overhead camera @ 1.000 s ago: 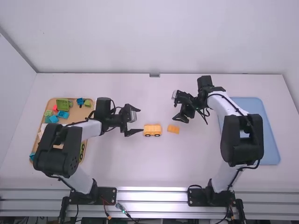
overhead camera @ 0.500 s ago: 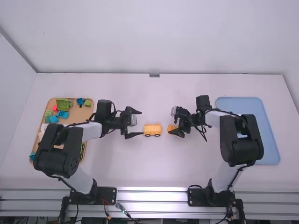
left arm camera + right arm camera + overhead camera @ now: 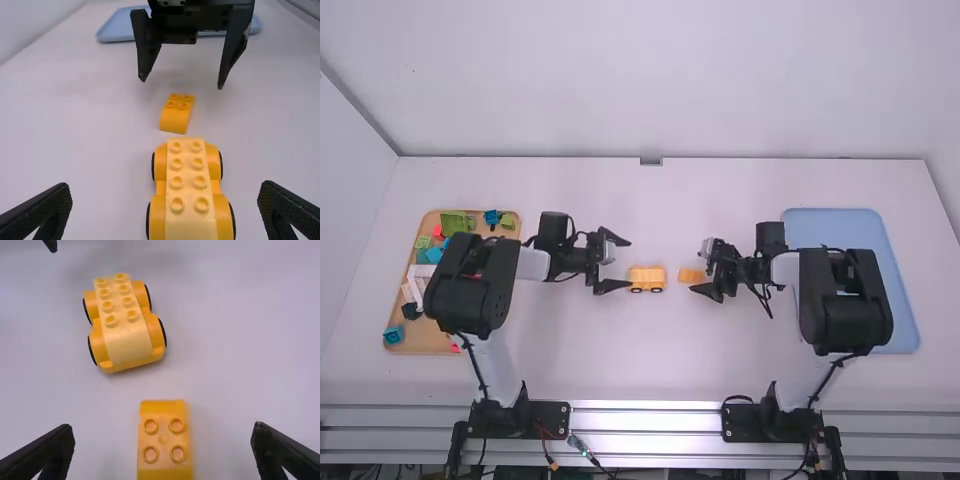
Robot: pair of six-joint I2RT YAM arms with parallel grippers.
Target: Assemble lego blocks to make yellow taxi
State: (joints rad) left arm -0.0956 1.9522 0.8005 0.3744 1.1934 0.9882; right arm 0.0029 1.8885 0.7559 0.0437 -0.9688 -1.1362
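Note:
In the high view my left gripper [image 3: 618, 264] is open at the left end of the yellow wheeled car base [image 3: 646, 279]. A small orange-yellow block [image 3: 691, 275] lies just right of the base, apart from it. Beside that block my right gripper [image 3: 708, 271] stands open. The left wrist view has the car base [image 3: 186, 185] between the spread fingers of my left gripper [image 3: 165, 207], studs up. In the right wrist view the block [image 3: 164, 440], with its studs up, is between the parted fingers of my right gripper [image 3: 163, 442]; the car base [image 3: 124, 322] lies farther off.
A wooden tray [image 3: 425, 342] at the left holds several green, blue, red and white pieces, partly under the left arm. A light blue tray [image 3: 900, 300] lies at the right, partly behind the right arm. White walls stand beyond the table.
My right gripper came toward the camera onto the block's area, then drew back slightly to the right. The left gripper shifted slightly right, toward the car base, while its arm's elbow swung right.

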